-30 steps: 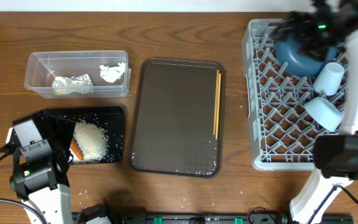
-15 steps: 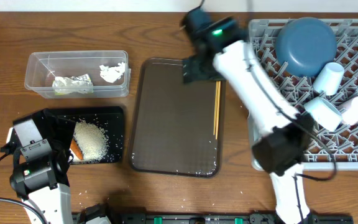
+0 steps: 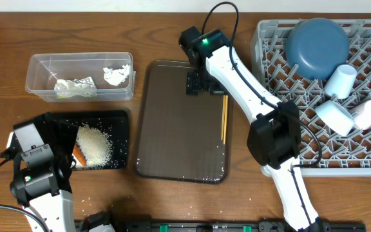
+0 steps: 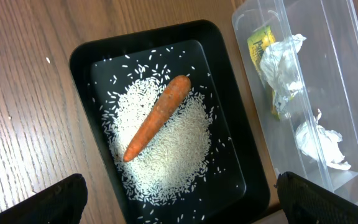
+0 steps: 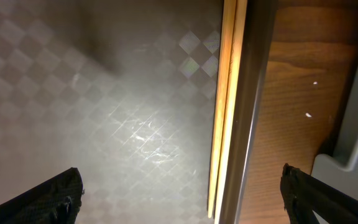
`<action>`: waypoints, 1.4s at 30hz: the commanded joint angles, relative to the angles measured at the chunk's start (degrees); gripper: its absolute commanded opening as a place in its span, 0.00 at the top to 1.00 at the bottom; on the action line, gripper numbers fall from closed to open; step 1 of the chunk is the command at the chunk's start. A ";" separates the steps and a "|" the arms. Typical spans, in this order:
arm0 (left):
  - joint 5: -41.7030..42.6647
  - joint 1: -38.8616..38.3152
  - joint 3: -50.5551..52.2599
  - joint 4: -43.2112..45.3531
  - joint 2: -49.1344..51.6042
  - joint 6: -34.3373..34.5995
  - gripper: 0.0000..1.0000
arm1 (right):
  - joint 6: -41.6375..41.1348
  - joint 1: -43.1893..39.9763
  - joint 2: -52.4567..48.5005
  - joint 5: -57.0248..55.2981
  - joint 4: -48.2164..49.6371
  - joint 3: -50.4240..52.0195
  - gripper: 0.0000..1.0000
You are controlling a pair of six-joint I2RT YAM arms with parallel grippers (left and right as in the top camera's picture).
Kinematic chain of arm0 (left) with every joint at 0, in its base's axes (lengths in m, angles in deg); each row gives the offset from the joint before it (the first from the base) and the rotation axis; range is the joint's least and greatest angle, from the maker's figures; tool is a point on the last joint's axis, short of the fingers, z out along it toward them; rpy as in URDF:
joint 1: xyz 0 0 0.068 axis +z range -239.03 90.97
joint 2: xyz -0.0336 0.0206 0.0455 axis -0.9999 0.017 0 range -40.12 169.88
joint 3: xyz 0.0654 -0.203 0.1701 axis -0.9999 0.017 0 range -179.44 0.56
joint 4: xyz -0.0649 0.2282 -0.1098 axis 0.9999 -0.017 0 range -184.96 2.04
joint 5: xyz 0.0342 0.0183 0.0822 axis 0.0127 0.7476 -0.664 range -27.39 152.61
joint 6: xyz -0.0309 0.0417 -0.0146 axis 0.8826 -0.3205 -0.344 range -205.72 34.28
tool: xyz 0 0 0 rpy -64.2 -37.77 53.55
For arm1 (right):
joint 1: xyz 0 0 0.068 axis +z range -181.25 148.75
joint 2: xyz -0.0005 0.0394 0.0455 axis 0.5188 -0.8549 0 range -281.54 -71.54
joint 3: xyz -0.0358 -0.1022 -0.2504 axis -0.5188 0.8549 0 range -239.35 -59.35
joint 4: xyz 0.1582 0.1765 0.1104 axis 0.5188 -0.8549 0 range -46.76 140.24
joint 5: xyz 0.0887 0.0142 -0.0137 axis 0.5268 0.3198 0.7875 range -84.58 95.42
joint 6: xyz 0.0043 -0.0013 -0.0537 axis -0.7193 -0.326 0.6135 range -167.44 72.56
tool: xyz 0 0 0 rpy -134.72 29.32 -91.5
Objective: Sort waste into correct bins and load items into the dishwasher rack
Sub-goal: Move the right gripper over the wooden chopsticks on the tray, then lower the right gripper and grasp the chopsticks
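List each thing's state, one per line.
Bowl: in rack, seemingly inverted.
Cups: lying in rack.
Chopsticks: on brown tray.
Carrot: on rice, in black tray.
Tissue: in tub.
Foil: in tub.
Left pincer: open, empty.
Right pincer: open above chopsticks.

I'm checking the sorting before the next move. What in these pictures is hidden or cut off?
- Overhead: the top end of the chopsticks, behind the right arm.
- Overhead: most of the carrot, under the left arm.
- Overhead: the right side of the rack, cut off by the frame edge.
- Left wrist: much of the wrapper, under the foil.
- Right wrist: the top ends of the chopsticks, cut off by the frame.
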 commanded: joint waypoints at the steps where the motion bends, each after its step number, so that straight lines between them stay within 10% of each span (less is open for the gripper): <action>1: -0.31 0.35 0.07 -0.15 0.07 0.72 0.00 | 0.72 -0.63 -1.95 1.55 0.20 0.07 0.01; 42: -0.31 0.35 0.07 -0.15 0.07 0.70 0.00 | 9.25 -4.55 -2.82 9.73 8.41 6.47 0.01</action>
